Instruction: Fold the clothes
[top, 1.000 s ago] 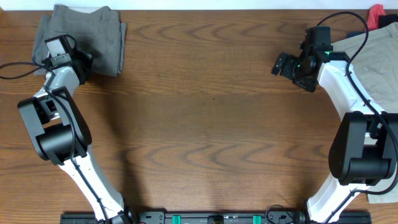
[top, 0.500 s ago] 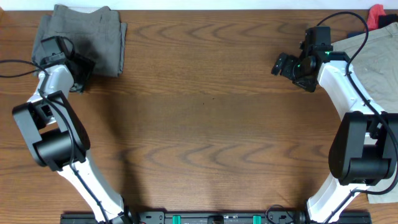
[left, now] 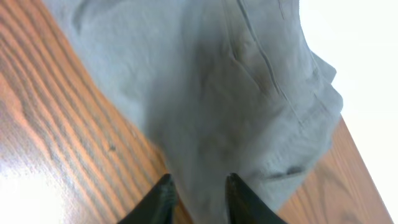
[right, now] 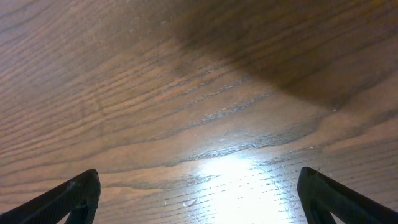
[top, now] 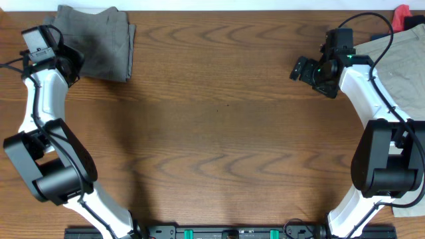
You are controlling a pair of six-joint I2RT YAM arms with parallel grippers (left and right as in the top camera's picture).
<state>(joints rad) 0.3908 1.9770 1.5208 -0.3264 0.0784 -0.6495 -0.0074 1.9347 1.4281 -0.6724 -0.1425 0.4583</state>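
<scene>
A folded gray garment (top: 96, 40) lies at the table's far left corner; it fills the left wrist view (left: 236, 81) with its seams showing. My left gripper (top: 72, 61) hovers at the garment's left edge, its jaws (left: 198, 199) a little apart over the cloth with nothing pinched between them. My right gripper (top: 299, 68) is wide open and empty over bare wood (right: 199, 199), left of the beige-khaki trousers (top: 405, 66) spread at the right edge. A red piece (top: 402, 14) shows at the far right corner.
The brown wooden table (top: 219, 126) spans the view. Its far edge runs just behind the gray garment, with white floor (left: 360, 50) beyond. Cables trail from both arms.
My left arm has swung up and to the left, from the garment's lower left corner to its left edge. The garment has stayed in place. The right arm has not moved.
</scene>
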